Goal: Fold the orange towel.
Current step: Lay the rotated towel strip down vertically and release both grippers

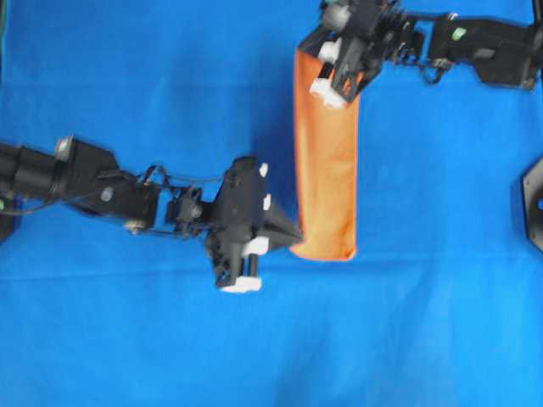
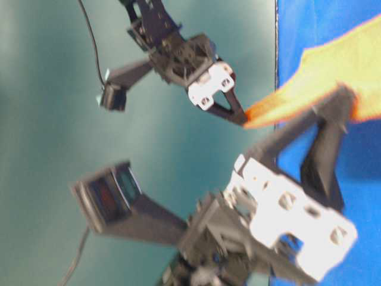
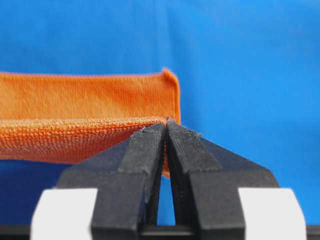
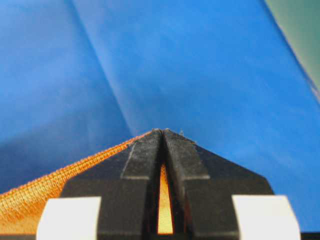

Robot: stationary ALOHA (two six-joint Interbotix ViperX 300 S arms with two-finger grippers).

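The orange towel [image 1: 327, 161] lies as a long narrow doubled strip on the blue sheet, running from the top of the overhead view down toward the middle. My left gripper [image 1: 297, 232] is shut on the strip's near left corner; in the left wrist view its tips [image 3: 166, 125] pinch the hem of the upper towel layer [image 3: 75, 137]. My right gripper [image 1: 304, 44] is shut on the far left corner, with orange cloth [image 4: 164, 205] showing between its closed fingers. In the table-level view both pinched corners of the towel [image 2: 339, 59] are lifted off the sheet.
A large blue sheet [image 1: 127, 76] covers the whole work surface, with a soft crease [image 4: 95, 65] in it. A black fixture [image 1: 534, 203] sits at the right edge. A green wall [image 2: 47, 119] stands beyond the table's edge.
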